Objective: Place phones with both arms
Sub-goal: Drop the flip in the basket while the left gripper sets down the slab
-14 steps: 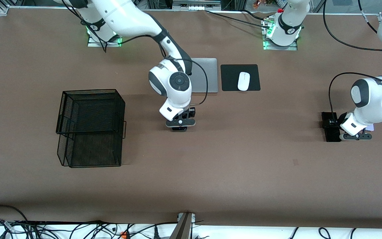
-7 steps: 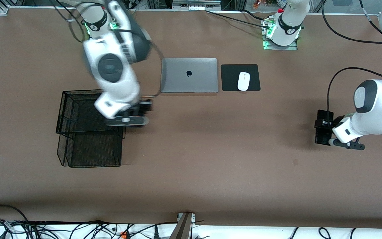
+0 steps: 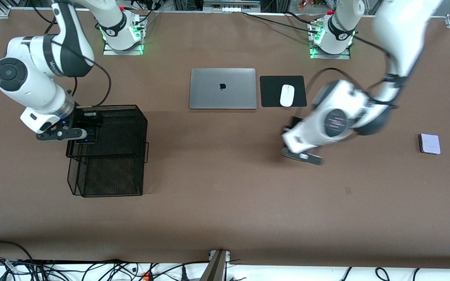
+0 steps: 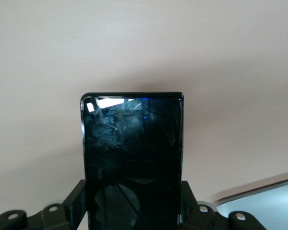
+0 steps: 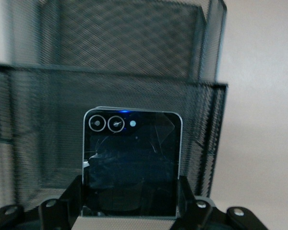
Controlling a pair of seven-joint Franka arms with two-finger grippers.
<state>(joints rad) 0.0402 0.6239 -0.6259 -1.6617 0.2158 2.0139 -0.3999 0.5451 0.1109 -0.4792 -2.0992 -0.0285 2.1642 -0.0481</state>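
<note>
The right tool (image 3: pixel 86 134) hangs over the upper tier of the black mesh organizer (image 3: pixel 131 117), at the edge toward the right arm's end of the worktop (image 3: pixel 225 218). Its fingers are clamped on the black flip phone (image 5: pixel 131 163), which sits just over the mesh rim. The left tool (image 3: pixel 293 134) is over bare worktop near the mouse pad (image 3: pixel 272 91), clamped on the long black slab phone (image 4: pixel 133 158), which sticks well out past the fingers. The pale lavender flip phone (image 3: pixel 429 143) lies alone toward the left arm's end of the worktop, well apart from everything.

The likely trouble is at the organizer: released this close to the rim, the flip phone could catch the wire edge and tip outside. The slab, gripped at one end only, could pivot or slip during a fast swing. Both arms heading for one organizer also risk crowding each other.
</note>
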